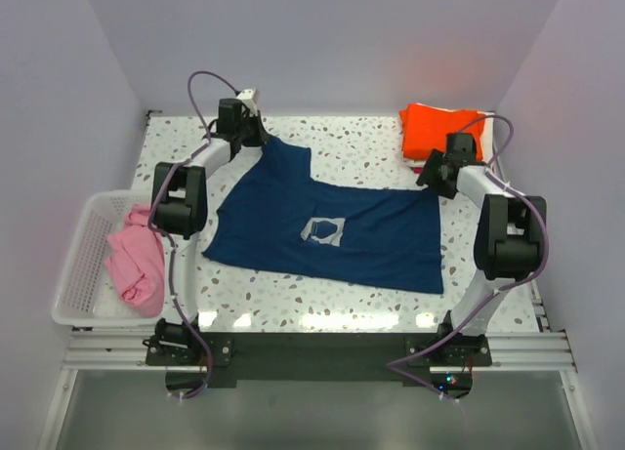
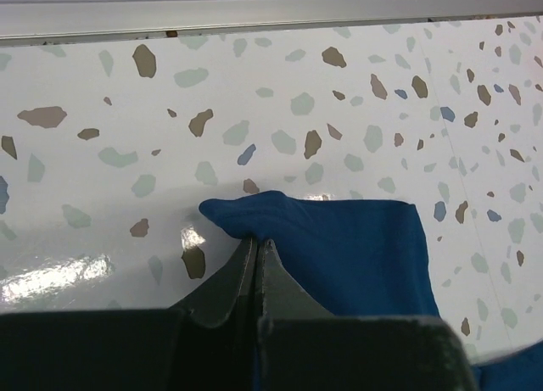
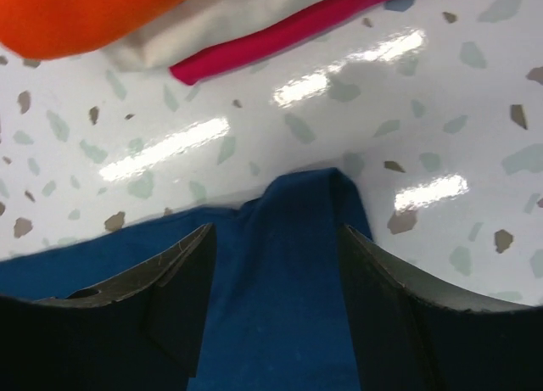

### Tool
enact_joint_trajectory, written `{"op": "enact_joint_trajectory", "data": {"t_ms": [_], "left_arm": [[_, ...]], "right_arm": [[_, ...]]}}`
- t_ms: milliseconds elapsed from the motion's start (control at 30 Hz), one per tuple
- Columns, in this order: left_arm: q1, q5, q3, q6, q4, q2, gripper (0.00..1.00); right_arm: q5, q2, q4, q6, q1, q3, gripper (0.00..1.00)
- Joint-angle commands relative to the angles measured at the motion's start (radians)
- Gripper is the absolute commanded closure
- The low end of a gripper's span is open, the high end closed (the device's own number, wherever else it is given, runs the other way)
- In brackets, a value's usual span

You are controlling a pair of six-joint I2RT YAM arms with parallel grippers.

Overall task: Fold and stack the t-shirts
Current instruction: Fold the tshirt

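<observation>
The navy blue t-shirt [image 1: 332, 235] lies spread on the table, its pale chest print [image 1: 323, 230] facing up. At the shirt's far left corner my left gripper [image 1: 256, 136] is shut on a pinch of navy cloth [image 2: 339, 247]; the fingertips [image 2: 257, 241] meet at its folded edge. My right gripper [image 1: 435, 182] is open at the far right corner. Its fingers stand apart on either side of a raised ridge of the navy shirt [image 3: 280, 306]. A pink t-shirt [image 1: 137, 260] lies crumpled in the basket. Folded orange [image 3: 76, 18], white [image 3: 229, 18] and red [image 3: 288, 36] shirts are stacked just beyond the right gripper.
The white slatted basket [image 1: 83, 265] sits at the table's left edge. The folded stack [image 1: 439, 128] occupies the far right corner by the wall. Walls close in the back and both sides. Speckled tabletop [image 1: 361, 138] shows between the two grippers.
</observation>
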Motion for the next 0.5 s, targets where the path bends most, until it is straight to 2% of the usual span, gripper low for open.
{"op": "enact_joint_trajectory", "data": {"t_ms": [0, 467], "left_arm": [[0.022, -0.020, -0.006, -0.007, 0.071, -0.058, 1.00], [0.028, 0.001, -0.005, -0.005, 0.076, -0.049, 1.00]], "right_arm": [[0.010, 0.026, 0.051, 0.008, -0.021, 0.024, 0.39], [-0.019, 0.078, 0.088, 0.082, -0.046, 0.030, 0.53]]}}
